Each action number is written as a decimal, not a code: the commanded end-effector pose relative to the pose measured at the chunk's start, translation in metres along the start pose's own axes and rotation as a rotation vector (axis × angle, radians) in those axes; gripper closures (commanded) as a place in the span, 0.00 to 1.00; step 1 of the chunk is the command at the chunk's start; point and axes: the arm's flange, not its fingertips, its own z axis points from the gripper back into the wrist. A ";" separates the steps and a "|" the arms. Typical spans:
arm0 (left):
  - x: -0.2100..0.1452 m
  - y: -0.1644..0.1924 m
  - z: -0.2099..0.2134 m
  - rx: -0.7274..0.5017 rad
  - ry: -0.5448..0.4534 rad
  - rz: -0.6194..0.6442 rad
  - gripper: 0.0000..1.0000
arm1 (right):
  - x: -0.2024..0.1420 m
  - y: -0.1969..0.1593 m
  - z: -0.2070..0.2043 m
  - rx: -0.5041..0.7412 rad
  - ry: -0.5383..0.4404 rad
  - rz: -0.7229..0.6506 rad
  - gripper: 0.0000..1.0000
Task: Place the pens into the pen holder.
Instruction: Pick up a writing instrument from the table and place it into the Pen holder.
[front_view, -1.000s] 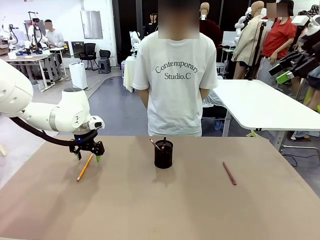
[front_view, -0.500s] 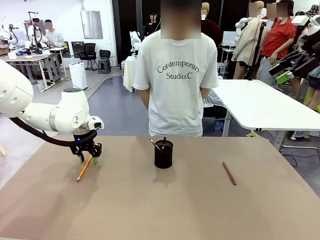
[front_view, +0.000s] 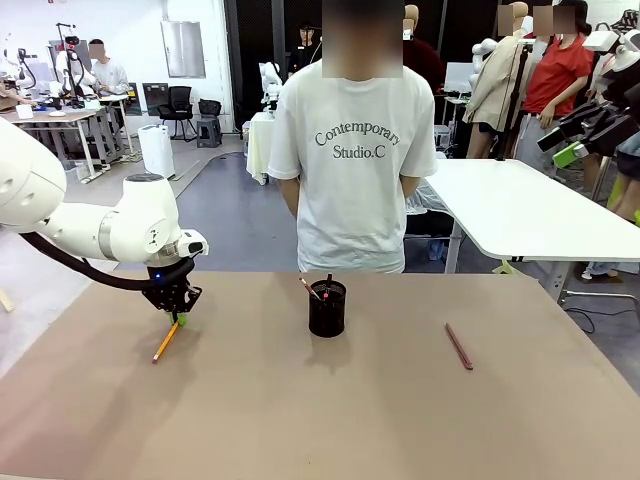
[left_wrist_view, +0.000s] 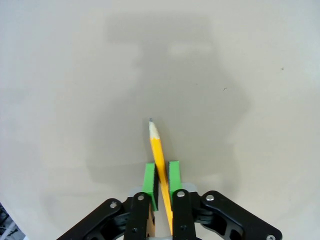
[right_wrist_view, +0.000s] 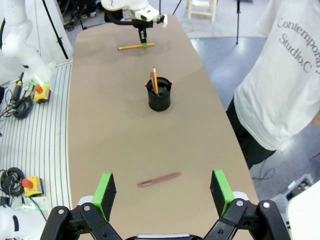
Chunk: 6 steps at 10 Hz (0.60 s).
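Since a second ago the left gripper (front_view: 178, 318) has drawn its fingers together, from a spread either side of the yellow pencil (front_view: 165, 342) to a grip on it. The pencil still lies flat on the table (front_view: 300, 420), as before. This happens well to the left of the pen holder (front_view: 327, 310), on the robot's side of it.

From the left wrist, the green pads (left_wrist_view: 149, 181) press against the pencil's shaft from both sides with no gap, and the sharpened tip points away from the gripper toward the bare tabletop.

The pen holder stands upright near the table's far edge. Several sticks (right_wrist_view: 155, 82) rise from it: one orange-yellow, others dark with red tips.

A reddish-brown pen (front_view: 459, 346) lies flat on the table, well to the right of the holder and apart from it.

The right gripper (right_wrist_view: 163, 187) hangs high above the table, far to the right of the holder, fingers spread wide and holding nothing.

A person (front_view: 350, 150) in a white printed T-shirt stands just behind the holder at the far side.
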 end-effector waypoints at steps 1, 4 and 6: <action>0.002 0.002 -0.004 -0.004 0.024 0.002 1.00 | 0.001 0.002 0.000 0.001 -0.005 0.004 0.00; -0.006 0.001 0.008 -0.132 0.033 -0.114 1.00 | 0.001 0.002 0.000 0.001 -0.005 0.004 0.00; -0.013 0.005 0.037 -0.296 0.025 -0.208 1.00 | 0.001 0.002 0.000 0.001 -0.005 0.004 0.00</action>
